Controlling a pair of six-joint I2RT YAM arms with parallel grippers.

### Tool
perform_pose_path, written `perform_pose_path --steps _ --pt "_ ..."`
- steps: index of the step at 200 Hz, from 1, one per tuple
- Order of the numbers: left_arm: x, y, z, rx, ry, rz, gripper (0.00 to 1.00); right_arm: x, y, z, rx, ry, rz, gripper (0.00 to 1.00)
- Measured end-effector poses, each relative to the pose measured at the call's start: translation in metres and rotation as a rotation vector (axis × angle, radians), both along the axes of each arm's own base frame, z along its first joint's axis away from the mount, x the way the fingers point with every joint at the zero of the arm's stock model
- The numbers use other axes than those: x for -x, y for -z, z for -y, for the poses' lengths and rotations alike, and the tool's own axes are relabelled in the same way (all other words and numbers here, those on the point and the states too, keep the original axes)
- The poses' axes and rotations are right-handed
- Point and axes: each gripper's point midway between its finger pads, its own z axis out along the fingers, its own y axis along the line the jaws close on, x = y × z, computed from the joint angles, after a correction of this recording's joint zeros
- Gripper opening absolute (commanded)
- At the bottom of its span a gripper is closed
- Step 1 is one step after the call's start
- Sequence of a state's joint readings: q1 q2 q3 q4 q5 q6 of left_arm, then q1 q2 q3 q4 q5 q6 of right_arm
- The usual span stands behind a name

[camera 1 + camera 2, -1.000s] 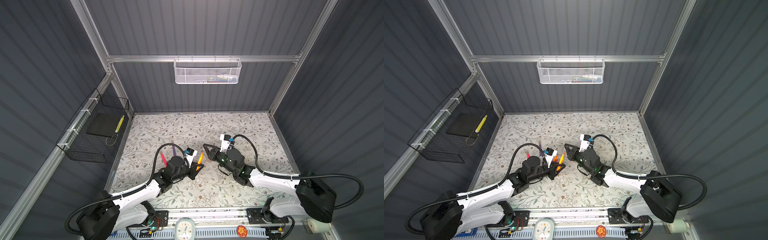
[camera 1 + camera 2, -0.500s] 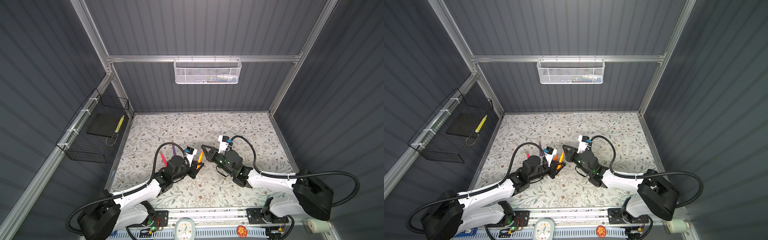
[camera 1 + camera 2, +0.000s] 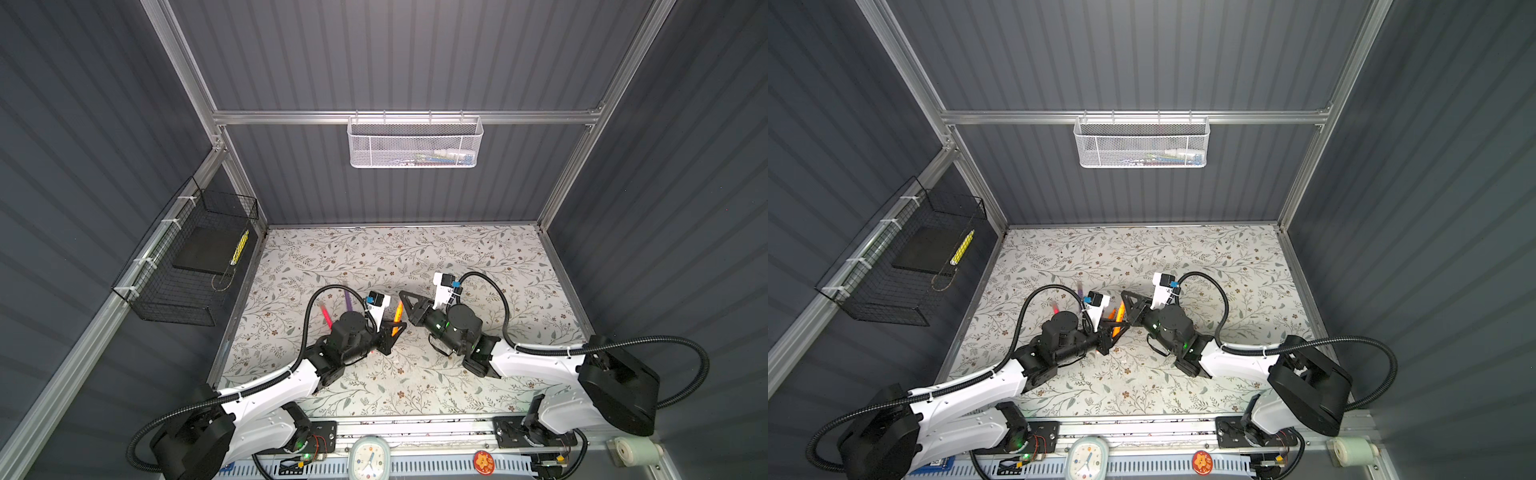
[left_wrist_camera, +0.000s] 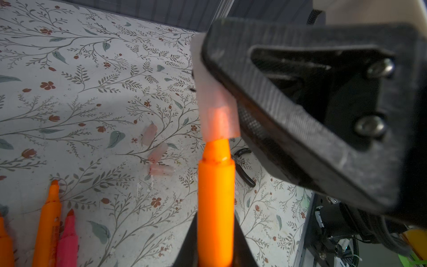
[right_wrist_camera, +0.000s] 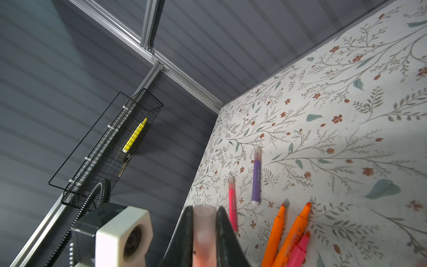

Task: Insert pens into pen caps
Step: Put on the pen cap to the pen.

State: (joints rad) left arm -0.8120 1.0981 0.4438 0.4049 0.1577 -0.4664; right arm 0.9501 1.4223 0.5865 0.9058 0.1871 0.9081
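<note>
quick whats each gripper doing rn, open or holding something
Left gripper: shut on the orange pen.
Right gripper: shut on a pen cap, with the pen's tip just inside it.

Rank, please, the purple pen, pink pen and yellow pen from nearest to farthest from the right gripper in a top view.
From the right gripper:
1. purple pen, on the table.
2. pink pen, farther toward the left wall.
3. yellow pen, in the black wall basket.

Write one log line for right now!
left hand: shut on orange pen | right hand: shut on pen cap | fit: tip partly in cap
</note>
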Motion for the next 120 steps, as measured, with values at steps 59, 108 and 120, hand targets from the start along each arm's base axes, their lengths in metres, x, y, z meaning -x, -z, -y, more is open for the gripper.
perform_pose_path --steps 59,108,120 --pt "0.002 -0.006 0.0 0.017 0.009 0.003 0.0 0.011 -0.004 0.001 -0.029 -0.042 0.088 0.0" --pt "0.014 -0.009 0.006 0.052 0.097 -0.03 0.0 0.025 -0.005 0.009 -0.109 -0.071 0.184 0.0" --pt "0.015 -0.01 0.007 0.057 0.107 -0.033 0.0 0.026 -0.006 0.009 -0.122 -0.077 0.196 0.01"
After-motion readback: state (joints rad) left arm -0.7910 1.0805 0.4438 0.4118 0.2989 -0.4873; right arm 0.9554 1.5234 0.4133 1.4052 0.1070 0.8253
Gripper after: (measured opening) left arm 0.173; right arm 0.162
